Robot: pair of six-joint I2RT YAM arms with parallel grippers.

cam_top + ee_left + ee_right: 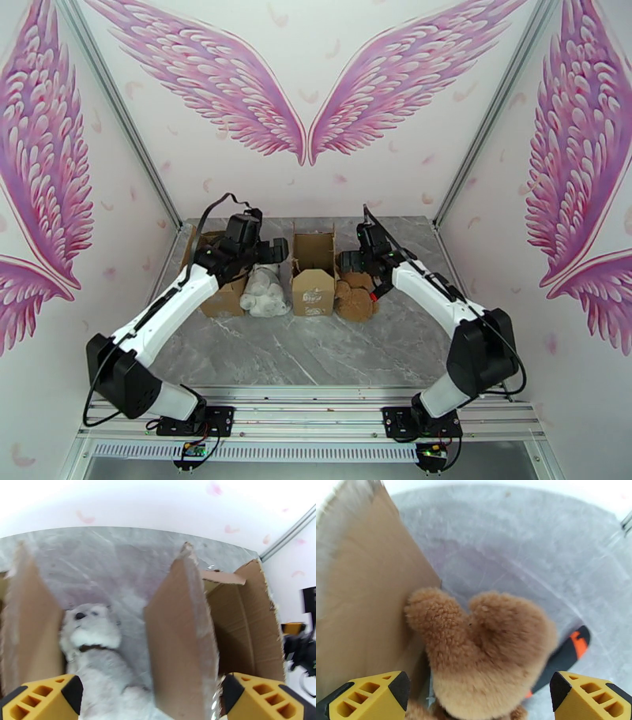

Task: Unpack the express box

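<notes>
The grey marbled table (316,347) is smooth and veined, and it carries everything else. At its far middle stands the express box (313,290), plain brown corrugated cardboard with torn, fuzzy flap edges. Its flaps are raised, and the left wrist view looks into its bare ribbed inside. A second cardboard box (217,294) sits to the left, partly hidden under the left arm.

Between the two boxes lies a white plush dog (94,645), shaggy and soft, with a dark nose, lying on the table rather than in either box. On the right side of the express box, touching its wall, lies a brown plush toy (486,653), curly-piled and rounded. A slim black and orange tool (565,657) pokes out from under it.

The left gripper (152,693) hangs over the white dog, its yellow ribbed fingers spread wide and clamping nothing. The right gripper (480,691) hangs over the brown toy, fingers likewise wide apart.
</notes>
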